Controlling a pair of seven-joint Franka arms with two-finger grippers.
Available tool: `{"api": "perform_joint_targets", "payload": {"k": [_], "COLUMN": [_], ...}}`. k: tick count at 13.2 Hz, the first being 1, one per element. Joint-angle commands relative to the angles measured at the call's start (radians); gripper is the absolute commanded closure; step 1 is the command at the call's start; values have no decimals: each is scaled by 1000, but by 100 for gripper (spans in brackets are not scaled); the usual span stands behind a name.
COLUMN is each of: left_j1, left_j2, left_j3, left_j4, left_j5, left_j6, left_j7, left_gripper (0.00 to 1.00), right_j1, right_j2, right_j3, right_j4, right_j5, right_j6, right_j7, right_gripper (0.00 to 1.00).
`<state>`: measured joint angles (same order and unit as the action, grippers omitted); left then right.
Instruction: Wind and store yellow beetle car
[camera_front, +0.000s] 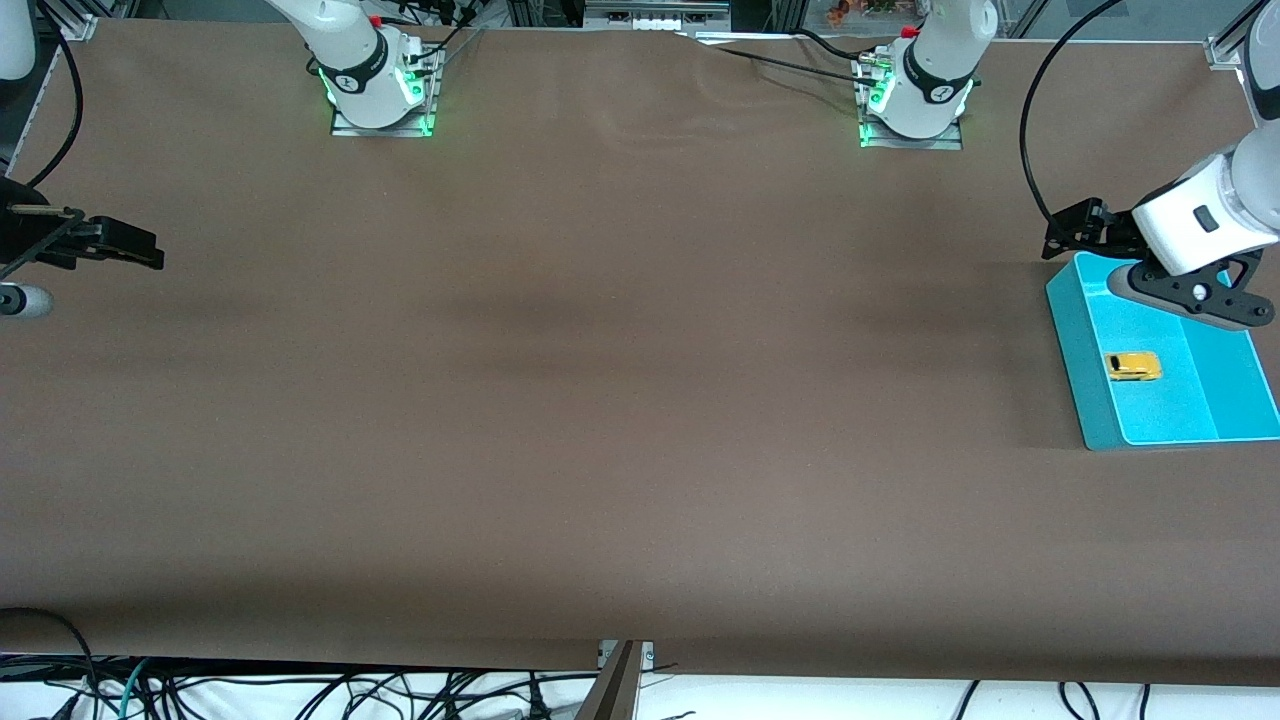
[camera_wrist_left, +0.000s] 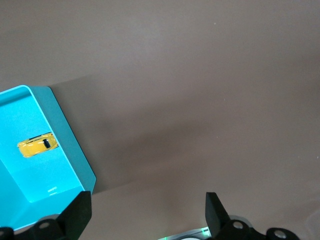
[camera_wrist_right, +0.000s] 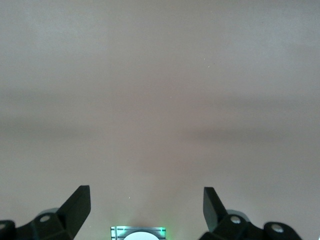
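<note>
Right hand (camera_front: 135, 245): released, fingers spread, empty, hovering over brown surface (camera_front: 600, 400) at the right arm's end edge.
Left hand (camera_front: 1075, 228): released, empty, above the corner of turquoise bin (camera_front: 1085, 370).
Yellow beetle car (camera_front: 1133, 366): lying inside bin, at the left arm's end edge.

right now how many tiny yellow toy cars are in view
1. The tiny yellow beetle-shaped toy car lies on the floor of the open turquoise plastic bin at the left arm's end of the table. Part of the bin is cut off at the front view's edge, so another could be hidden.
</note>
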<state>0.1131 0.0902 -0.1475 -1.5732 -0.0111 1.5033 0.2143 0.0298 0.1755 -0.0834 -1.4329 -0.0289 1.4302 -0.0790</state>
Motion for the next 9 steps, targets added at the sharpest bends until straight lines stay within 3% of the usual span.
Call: {"api": "perform_joint_targets", "payload": {"k": [1, 4, 9], "left_j1": [-105, -104, -98], "left_j2": [-88, -128, -129], "left_j3": [117, 117, 117], "left_j4": [-111, -169, -168], "left_j5": [-33, -64, -64], "left_j6": [109, 112, 110], "left_j7": [-102, -179, -176], "left_gripper": [0, 0, 0], "right_j1": [-2, -4, -4], "right_j2": [-2, -1, 1], "right_j3": [4, 4, 4], "right_j4": [6, 8, 8], "right_j5": [-6, -6, -6], "right_j6": [1, 1, 1], "right_j7": [-2, -4, -2], "right_gripper": [0, 0, 0]}}
